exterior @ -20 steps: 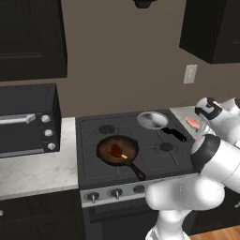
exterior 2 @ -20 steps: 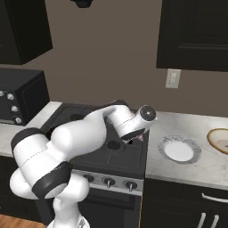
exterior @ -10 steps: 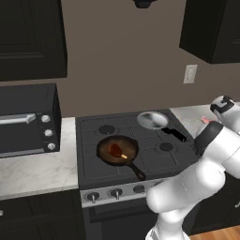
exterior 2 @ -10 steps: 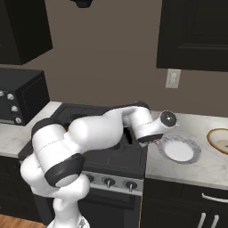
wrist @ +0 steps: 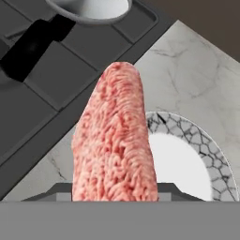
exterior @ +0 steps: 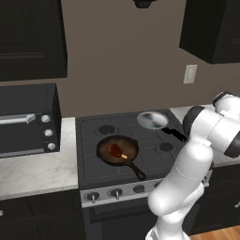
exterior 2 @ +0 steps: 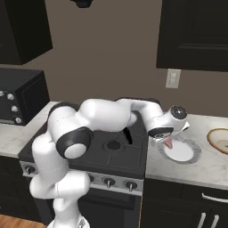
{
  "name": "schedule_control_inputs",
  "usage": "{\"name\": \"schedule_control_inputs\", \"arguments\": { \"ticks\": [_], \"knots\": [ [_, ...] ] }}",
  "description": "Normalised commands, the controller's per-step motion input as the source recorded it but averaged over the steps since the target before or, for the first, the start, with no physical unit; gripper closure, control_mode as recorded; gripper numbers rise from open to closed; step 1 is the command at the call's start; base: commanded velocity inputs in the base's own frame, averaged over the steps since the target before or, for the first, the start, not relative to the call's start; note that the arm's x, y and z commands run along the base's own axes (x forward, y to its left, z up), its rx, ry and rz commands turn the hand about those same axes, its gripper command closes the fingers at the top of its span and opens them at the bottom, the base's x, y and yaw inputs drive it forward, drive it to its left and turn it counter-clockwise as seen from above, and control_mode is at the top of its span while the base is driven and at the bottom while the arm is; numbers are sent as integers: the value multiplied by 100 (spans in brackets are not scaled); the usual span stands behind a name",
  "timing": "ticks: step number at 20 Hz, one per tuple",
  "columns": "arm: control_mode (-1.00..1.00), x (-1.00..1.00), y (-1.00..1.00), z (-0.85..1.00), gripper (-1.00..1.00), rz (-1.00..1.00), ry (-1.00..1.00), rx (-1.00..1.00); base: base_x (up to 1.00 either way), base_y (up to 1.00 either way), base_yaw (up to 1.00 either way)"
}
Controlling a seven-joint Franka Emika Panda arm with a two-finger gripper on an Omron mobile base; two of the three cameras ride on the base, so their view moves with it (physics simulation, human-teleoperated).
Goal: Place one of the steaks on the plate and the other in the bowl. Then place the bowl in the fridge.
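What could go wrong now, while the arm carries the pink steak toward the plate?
1. The pincer holds the pink steak above the near rim of the plate; released here, it might land partly on the marble counter.
2. The steak hangs long below the pincer, so it could drag on the rim when lowered.
3. The other steak lies in the skillet; its handle juts toward the stove's front edge, where the arm could bump it on its way back.

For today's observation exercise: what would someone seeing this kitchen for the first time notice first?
The pinkish-red marbled steak dangles from the gripper just above the patterned-rim plate on the marble counter right of the stove. The white arm arches across the black stove to get there. On the stove, a second, reddish-brown steak lies in a black skillet.
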Motion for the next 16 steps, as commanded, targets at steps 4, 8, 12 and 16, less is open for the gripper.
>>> {"name": "schedule_control_inputs", "arguments": {
  "ticks": [4,8,12,16],
  "knots": [
    [-100,13,-14,-25,100,0,1,0,0,0,0],
    [-100,1,0,-29,100,0,0,0,0,0,0],
    [-100,1,0,-19,100,0,0,0,0,0,0],
    [-100,16,-1,-3,100,0,1,0,0,0,0]
  ]
}}
